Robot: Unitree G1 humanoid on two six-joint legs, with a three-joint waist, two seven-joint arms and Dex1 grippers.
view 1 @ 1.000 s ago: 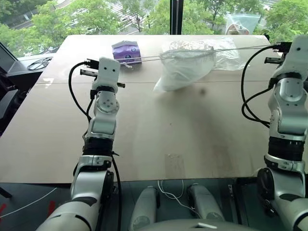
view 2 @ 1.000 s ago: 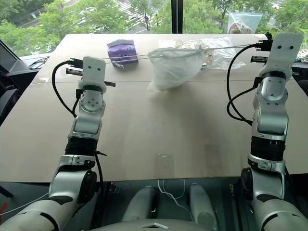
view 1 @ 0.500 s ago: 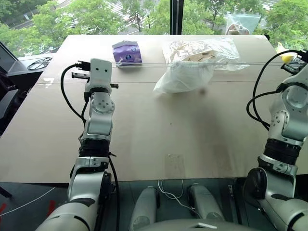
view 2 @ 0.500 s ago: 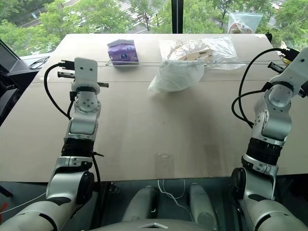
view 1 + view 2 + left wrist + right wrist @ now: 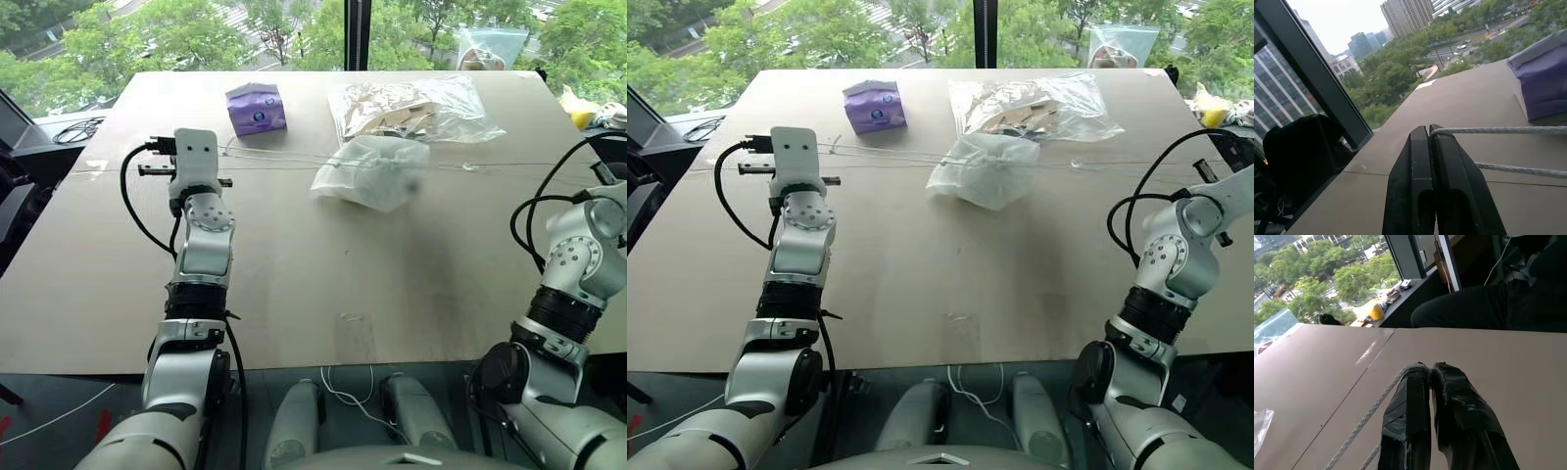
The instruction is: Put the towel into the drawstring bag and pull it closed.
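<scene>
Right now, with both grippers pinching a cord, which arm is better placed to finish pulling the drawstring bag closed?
Probably left. The left gripper is shut on the cord over the table, with room outward. The right gripper is already near the table's edge.

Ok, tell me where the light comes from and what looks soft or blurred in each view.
Head views: daylight from the windows behind the table, even, with faint shadow under the drawstring bag. Left wrist view: the left tool close and soft, sky washed out, cord sharp. Right wrist view: the right tool slightly blurred, dark interior behind it.
</scene>
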